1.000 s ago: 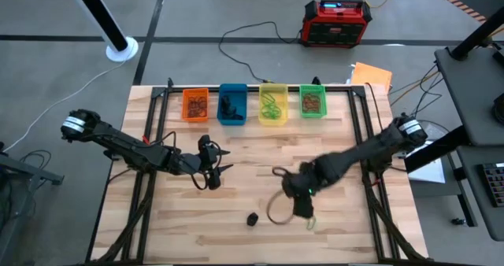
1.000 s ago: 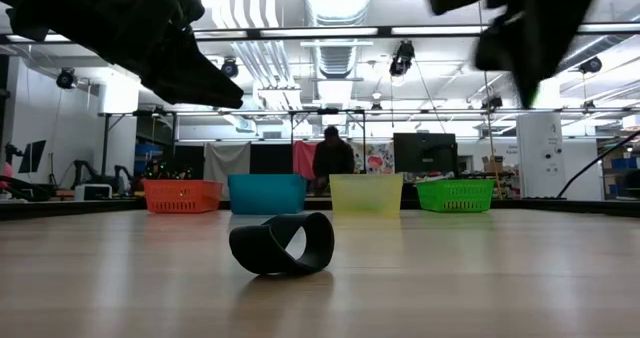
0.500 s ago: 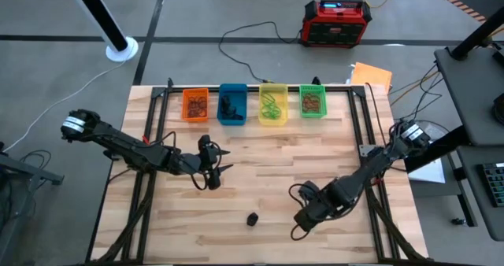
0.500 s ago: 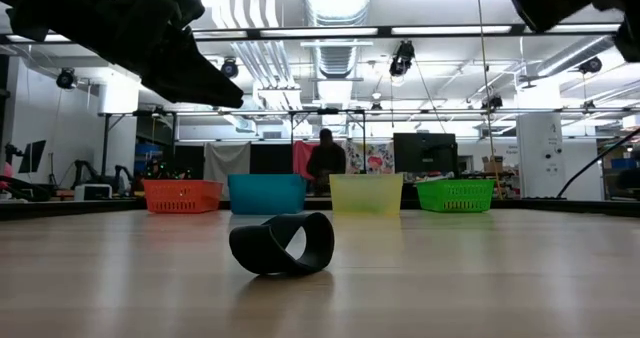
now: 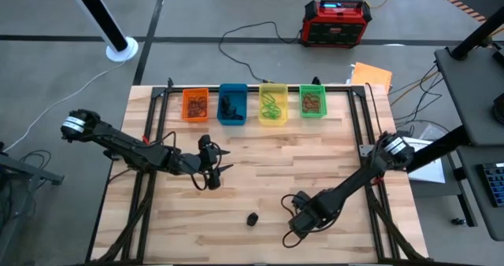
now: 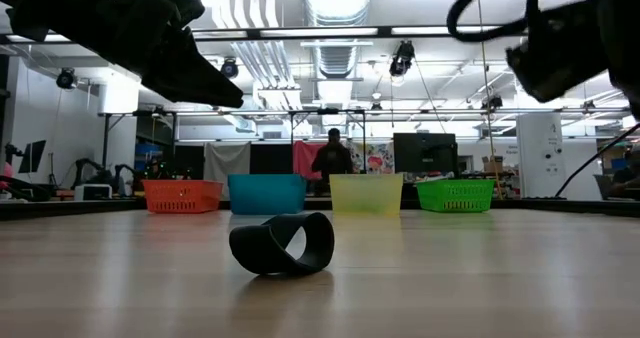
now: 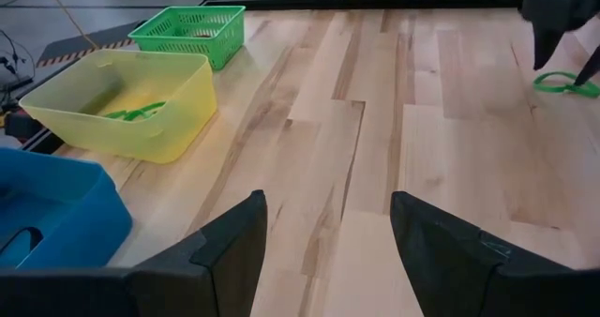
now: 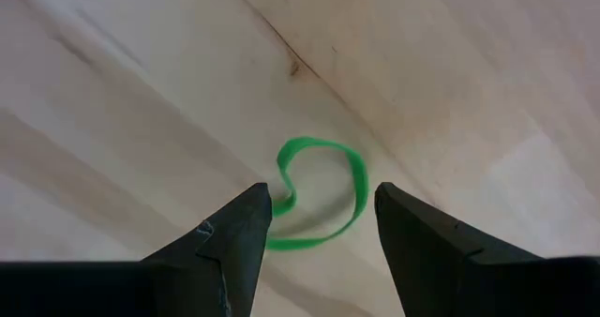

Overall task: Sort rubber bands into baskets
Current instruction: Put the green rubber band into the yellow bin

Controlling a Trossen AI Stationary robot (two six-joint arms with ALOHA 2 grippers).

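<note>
A green rubber band (image 8: 319, 193) lies flat on the wooden table, right of centre near the near edge. My right gripper (image 5: 298, 219) is open just over it, one finger on each side (image 8: 323, 195), not touching it. The band also shows in the left wrist view (image 7: 566, 83). A black rubber band (image 5: 252, 218) stands on its edge on the table (image 6: 282, 243). My left gripper (image 5: 216, 171) waits open and empty left of centre. The orange (image 5: 195, 105), blue (image 5: 231, 103), yellow (image 5: 273, 105) and green (image 5: 312, 101) baskets stand in a row at the far edge, with bands in them.
A red-black box (image 5: 337, 21) with a black cable sits on the floor beyond the far edge. An orange sheet (image 5: 371, 75) lies off the far right corner. A person (image 6: 333, 158) stands in the room behind the baskets. Bare wood lies between the baskets and the grippers.
My right gripper has gone toward the table's near edge and now stands over the green band. The black band and the baskets have stayed in place.
</note>
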